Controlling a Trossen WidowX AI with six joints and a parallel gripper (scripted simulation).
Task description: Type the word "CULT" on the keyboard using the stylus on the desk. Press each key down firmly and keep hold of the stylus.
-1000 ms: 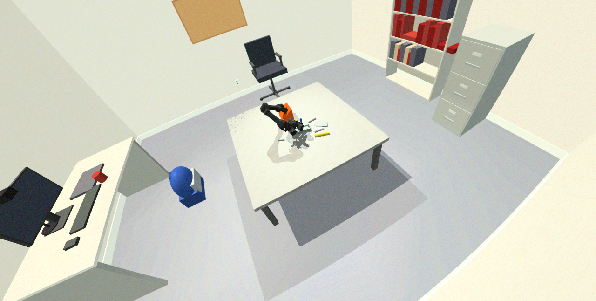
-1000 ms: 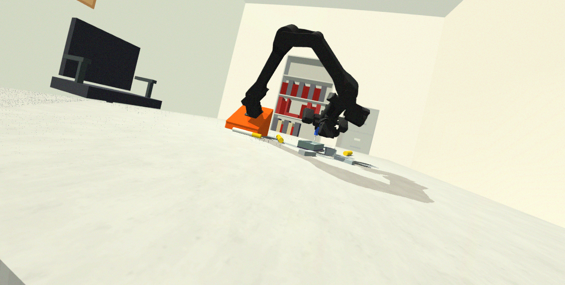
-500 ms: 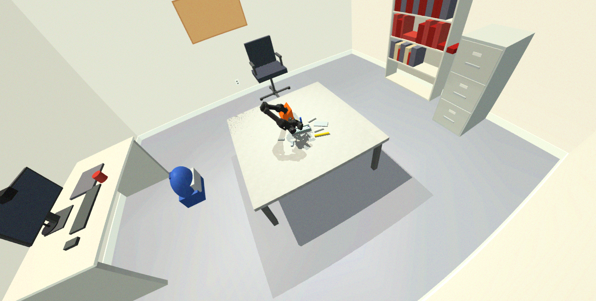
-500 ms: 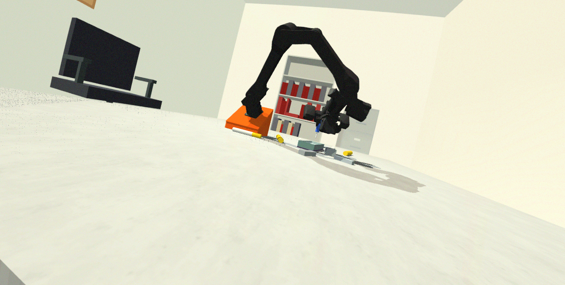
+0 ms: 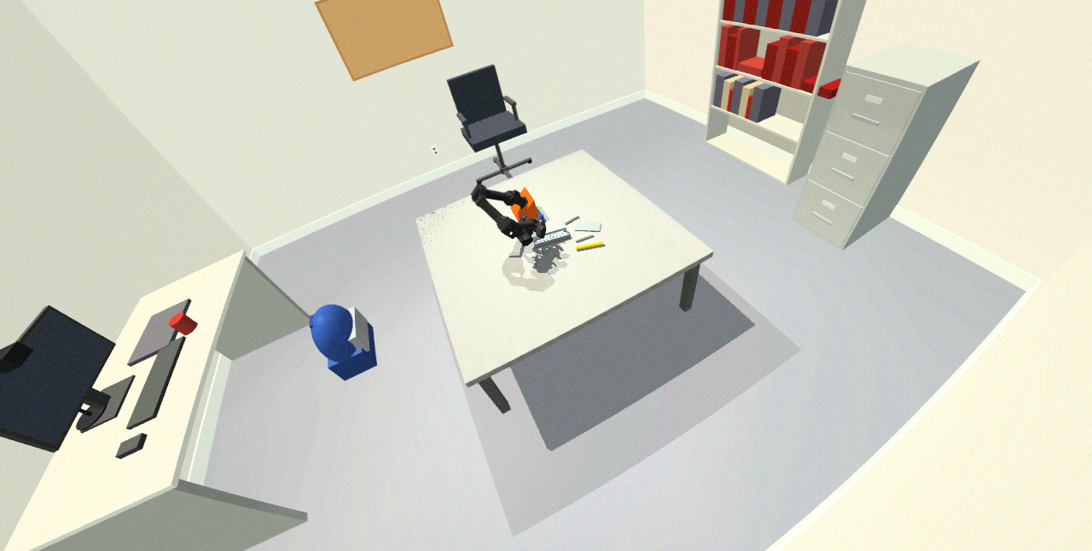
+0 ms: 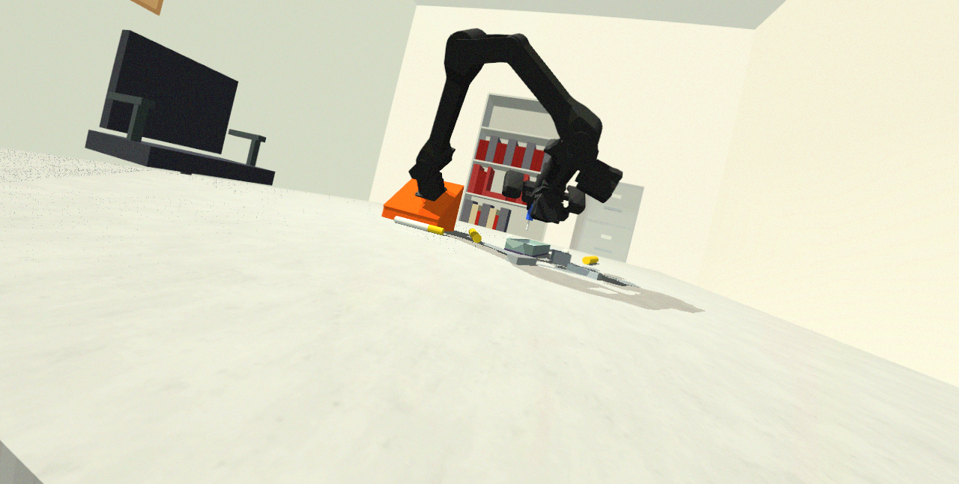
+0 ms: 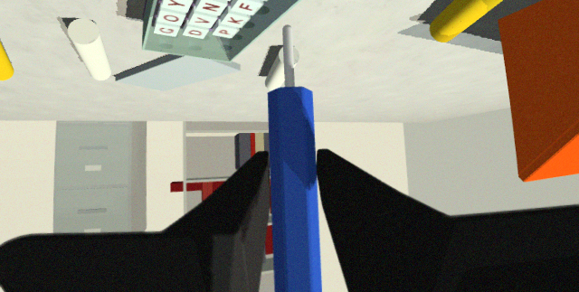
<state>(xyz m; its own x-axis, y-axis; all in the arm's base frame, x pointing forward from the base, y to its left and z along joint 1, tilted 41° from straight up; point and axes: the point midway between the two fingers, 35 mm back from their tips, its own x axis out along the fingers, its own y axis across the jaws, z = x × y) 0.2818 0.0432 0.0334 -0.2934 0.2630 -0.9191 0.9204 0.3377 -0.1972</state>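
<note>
My gripper (image 7: 292, 160) (image 6: 540, 211) (image 5: 532, 230) is shut on the blue stylus (image 7: 291, 138) (image 6: 529, 214), which stands upright between the black fingers. Its thin grey tip (image 7: 287, 50) points down at the desk. The small grey-green keyboard (image 7: 213, 7) (image 6: 528, 246) (image 5: 553, 239) lies flat with white keys and red letters. In the wrist view the tip shows beside the keyboard's edge, clear of the keys and touching none. In the exterior view the stylus hangs a little above the keyboard.
The arm's orange base block (image 7: 543, 89) (image 6: 425, 202) (image 5: 525, 204) stands close by on the white desk (image 5: 534, 318) (image 6: 268, 347). A yellow cylinder (image 7: 479, 0), two white cylinders (image 7: 90, 52) (image 7: 277, 75), a white-and-yellow marker (image 6: 416, 225) and a pale flat card (image 7: 172, 72) lie around the keyboard.
</note>
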